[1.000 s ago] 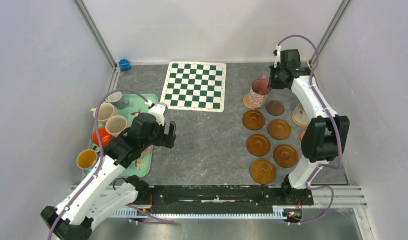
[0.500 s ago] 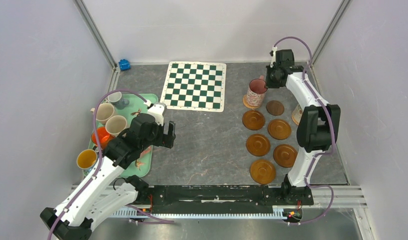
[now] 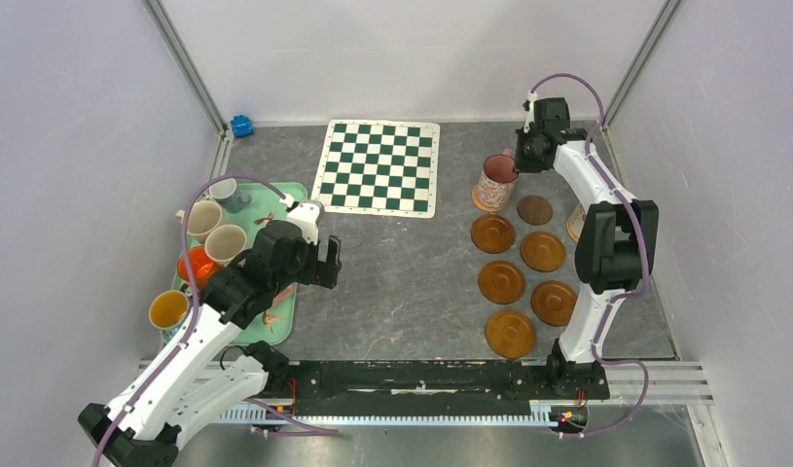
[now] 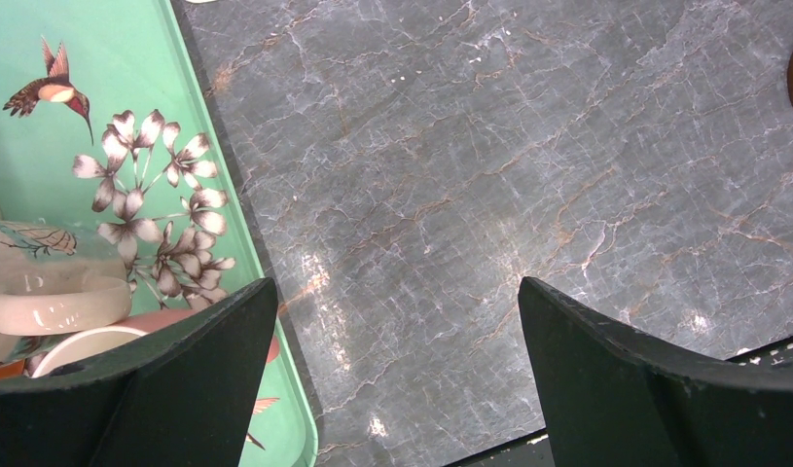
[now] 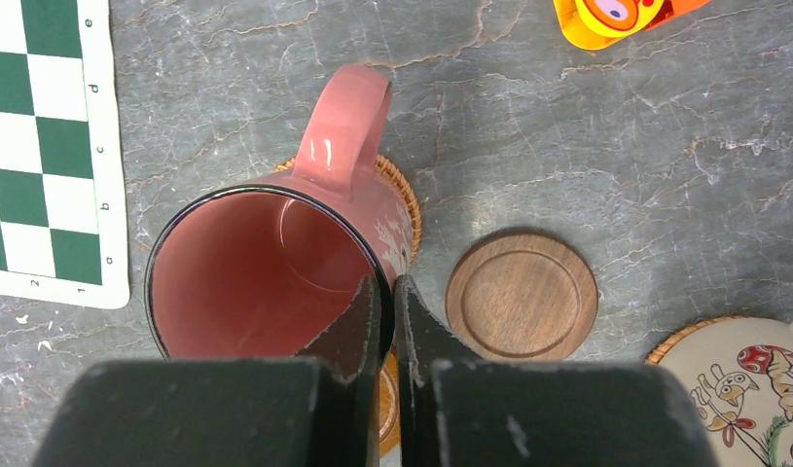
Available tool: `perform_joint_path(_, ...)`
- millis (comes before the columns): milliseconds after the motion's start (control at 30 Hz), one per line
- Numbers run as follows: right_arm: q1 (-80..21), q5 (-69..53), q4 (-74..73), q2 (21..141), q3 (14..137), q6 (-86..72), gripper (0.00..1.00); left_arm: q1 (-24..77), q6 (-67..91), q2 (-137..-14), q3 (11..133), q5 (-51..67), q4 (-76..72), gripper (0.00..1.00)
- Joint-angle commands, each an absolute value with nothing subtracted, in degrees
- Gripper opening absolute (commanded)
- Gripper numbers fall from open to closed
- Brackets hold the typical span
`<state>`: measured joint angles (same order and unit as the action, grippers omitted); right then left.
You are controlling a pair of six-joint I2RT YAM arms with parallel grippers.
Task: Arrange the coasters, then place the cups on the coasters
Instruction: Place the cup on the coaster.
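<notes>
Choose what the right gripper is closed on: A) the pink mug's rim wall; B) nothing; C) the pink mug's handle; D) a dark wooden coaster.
A: the right gripper has one finger inside the pink mug and one outside, pinching its wall away from the handle.

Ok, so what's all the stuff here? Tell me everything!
woven coasters: two, tan, right side
pink mug: one, pink, on a woven coaster
patterned cup: one, cream, on the other
wooden coasters: six, brown, right side
chequered mat: one, green-white, far middle
tray: one, mint green, left
tray cups: six, cream, cream, orange, yellow, white, pink, on the tray
orange-yellow toy: one, beyond the pink mug
blue toy: one, far left corner
left end effector: one, black, open over the tray's edge
right end effector: one, black, shut on the pink mug's rim
</notes>
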<state>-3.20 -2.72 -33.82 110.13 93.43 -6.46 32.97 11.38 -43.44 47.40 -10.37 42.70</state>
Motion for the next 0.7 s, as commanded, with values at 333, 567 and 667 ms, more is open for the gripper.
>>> perform_joint_path(333, -3.00, -4.47, -29.69, 110.35, 96.97, -7.58, 0.11, 33.00, 9.58, -43.25, 47.54, -11.07, 40.59, 1.00)
perform_joint_path(567, -3.06, -5.35, -31.14, 110.18, 98.37, -8.65, 0.29, 32.96, 9.58, -43.10, 47.46, -10.99, 40.56, 1.00)
perform_joint_path(667, -3.03, -5.88, -32.00, 109.23, 99.87, -9.30, 0.40, 33.00, 9.58, -43.11, 47.46, -10.94, 40.51, 1.00)
